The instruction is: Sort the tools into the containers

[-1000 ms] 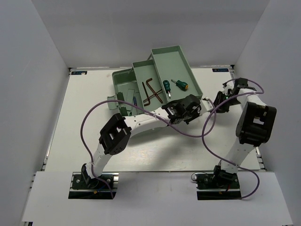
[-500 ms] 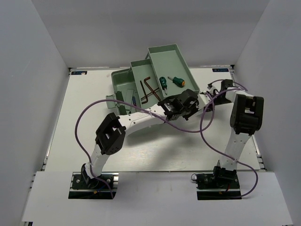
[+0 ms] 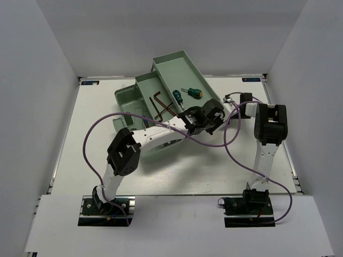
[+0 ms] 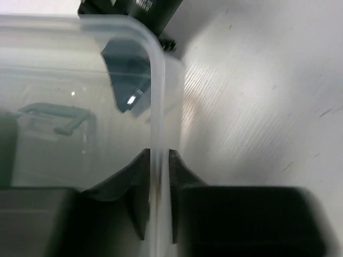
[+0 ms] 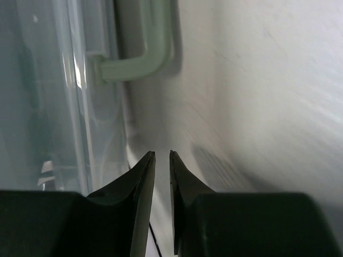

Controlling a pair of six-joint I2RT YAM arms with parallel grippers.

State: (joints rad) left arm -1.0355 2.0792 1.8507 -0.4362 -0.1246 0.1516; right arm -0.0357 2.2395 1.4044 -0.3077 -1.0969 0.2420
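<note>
hex keys [image 3: 158,105] sit in the middle tray [image 3: 144,85], green screwdrivers [image 3: 185,94] in the far tray [image 3: 174,67], so sorting looks mostly done imo. left hand [image 4: 159,160] is clamped on the translucent lid [image 4: 80,80]; right hand [image 5: 159,156] is pinched nearly closed and empty, beside the toolbox handle [image 5: 142,59].

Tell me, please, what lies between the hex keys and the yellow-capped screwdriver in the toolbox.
A second green-handled screwdriver lies between the hex keys and the yellow-capped screwdriver. The top view shows this; neither wrist view shows the tools.
</note>
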